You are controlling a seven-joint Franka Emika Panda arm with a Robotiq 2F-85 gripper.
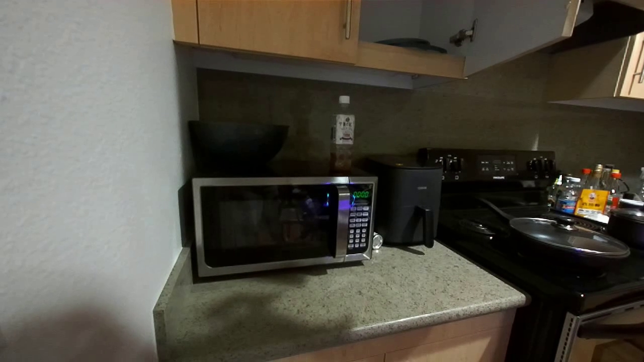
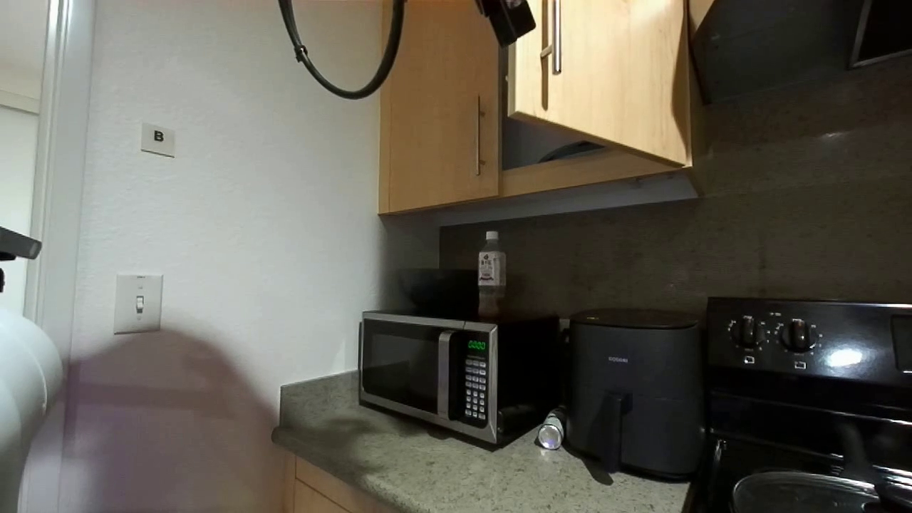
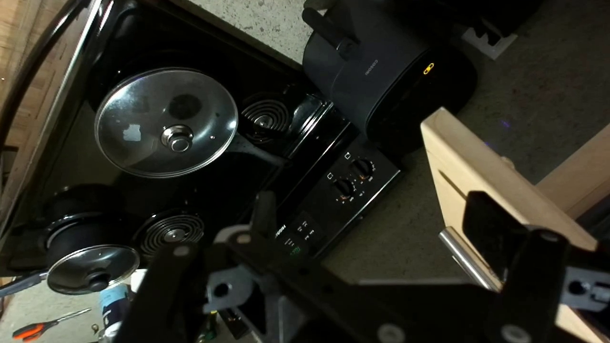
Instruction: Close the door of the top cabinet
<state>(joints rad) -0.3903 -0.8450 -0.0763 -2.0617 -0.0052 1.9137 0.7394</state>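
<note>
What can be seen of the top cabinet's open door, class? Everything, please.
The open door is a flat, light-tan panel, wood by its look, with a pale grey inner face. A slim silver bar handle runs beside its free edge. It is swung outward on a metallic hinge at the right of the top cabinet; its upper end is out of frame. Whether the open gripper touches it is unclear.

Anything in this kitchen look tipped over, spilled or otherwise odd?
A small container seems to lie on its side between the microwave and air fryer, as if toppled; no spill shows there. The upper cabinet door also hangs open, while its neighbor is shut.
</note>
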